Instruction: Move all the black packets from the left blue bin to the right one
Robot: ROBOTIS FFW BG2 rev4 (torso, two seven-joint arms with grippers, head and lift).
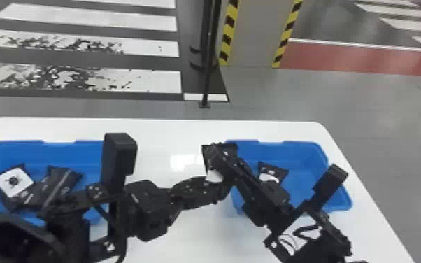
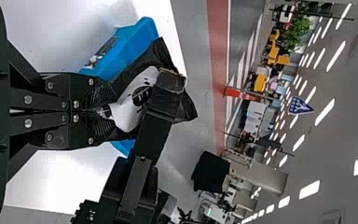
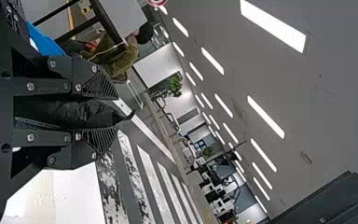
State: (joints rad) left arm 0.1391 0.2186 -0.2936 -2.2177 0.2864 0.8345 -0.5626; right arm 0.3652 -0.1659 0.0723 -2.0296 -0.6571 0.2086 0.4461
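- While the left gripper (image 1: 224, 182) pinches a black packet (image 2: 135, 100), its fingers nearly together, the right gripper (image 1: 217, 151) clasps it too, fingers parted by its thickness.
- That packet is by the right blue bin's (image 1: 306, 148) left end.
- Other packets (image 1: 14, 182) lie in the left blue bin (image 1: 15, 147); one packet (image 1: 274, 170) lies in the right.
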